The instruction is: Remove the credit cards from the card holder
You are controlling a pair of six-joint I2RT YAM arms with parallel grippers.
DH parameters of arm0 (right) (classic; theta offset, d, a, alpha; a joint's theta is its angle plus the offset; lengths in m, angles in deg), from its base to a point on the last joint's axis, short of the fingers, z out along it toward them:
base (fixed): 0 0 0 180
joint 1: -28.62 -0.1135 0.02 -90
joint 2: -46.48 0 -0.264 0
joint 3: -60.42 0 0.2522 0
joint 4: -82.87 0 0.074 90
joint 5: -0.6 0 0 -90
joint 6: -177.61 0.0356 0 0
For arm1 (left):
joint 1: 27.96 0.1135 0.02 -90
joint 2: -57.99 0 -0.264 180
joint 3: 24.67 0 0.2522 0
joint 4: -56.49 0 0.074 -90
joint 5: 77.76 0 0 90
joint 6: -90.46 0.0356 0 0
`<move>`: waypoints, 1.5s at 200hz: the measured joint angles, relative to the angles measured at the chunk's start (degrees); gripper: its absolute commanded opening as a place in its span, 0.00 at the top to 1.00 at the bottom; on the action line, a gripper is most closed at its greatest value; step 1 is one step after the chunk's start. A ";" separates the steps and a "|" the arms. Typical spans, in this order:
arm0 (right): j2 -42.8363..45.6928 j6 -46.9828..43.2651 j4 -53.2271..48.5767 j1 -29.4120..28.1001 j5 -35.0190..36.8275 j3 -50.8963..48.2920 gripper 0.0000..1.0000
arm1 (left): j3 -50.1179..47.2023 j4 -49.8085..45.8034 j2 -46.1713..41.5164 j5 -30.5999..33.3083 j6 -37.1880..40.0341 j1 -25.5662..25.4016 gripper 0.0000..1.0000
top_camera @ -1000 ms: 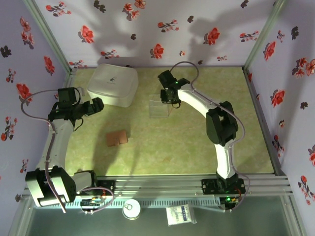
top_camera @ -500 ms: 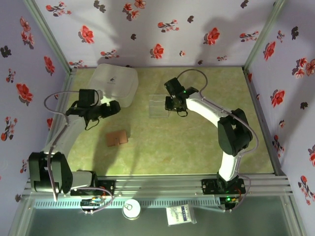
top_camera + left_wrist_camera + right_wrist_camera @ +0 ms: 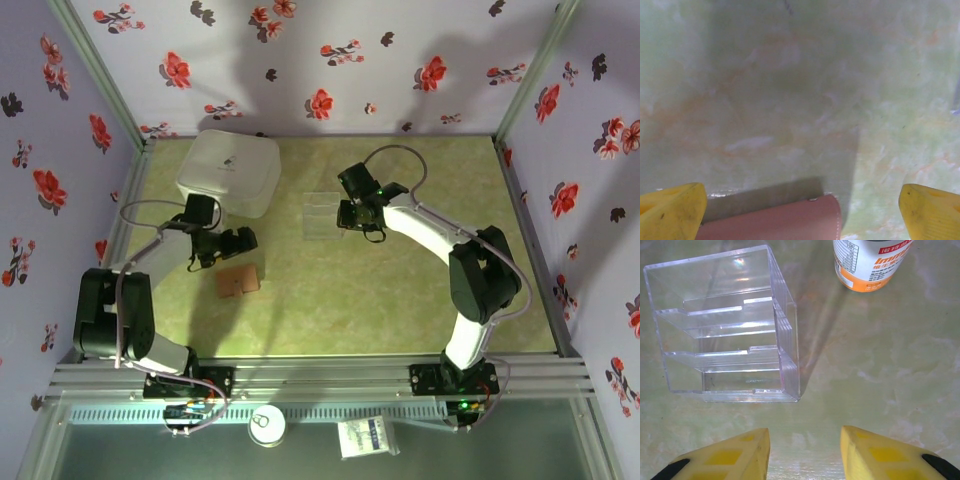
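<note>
just by card holder, left hand wide-open

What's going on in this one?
The left gripper, jaws wide open, is poised over the closed brown card holder lying on the table. The right gripper, open and empty, faces the clear tray. No credit cards have been taken out yet.

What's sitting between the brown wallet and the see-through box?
Nothing, just bare green table between the card holder and clear tray, seen from the top camera.
</note>
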 measured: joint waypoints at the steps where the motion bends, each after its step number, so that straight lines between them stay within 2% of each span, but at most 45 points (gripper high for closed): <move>1: 0.00 0.00 0.02 0.00 0.00 0.00 0.57 | -0.09 0.02 0.00 0.00 -0.02 -0.02 0.01; 101: 0.46 -0.17 0.37 0.00 -0.85 -1.70 0.53 | -5.90 -3.58 -2.64 -0.17 -1.29 -3.21 0.00; 174: 1.84 -0.17 1.31 0.00 -1.05 -3.74 0.52 | -5.90 -10.56 -5.95 2.93 -3.65 -11.87 0.05; 211: 2.05 -0.17 1.46 0.00 -1.05 -4.42 0.51 | -2.47 -13.66 -2.60 6.10 -4.81 -15.41 0.05; 300: 2.12 -0.20 1.44 0.00 -1.01 -5.27 0.49 | 4.92 -18.82 5.66 13.22 -9.22 -19.12 0.03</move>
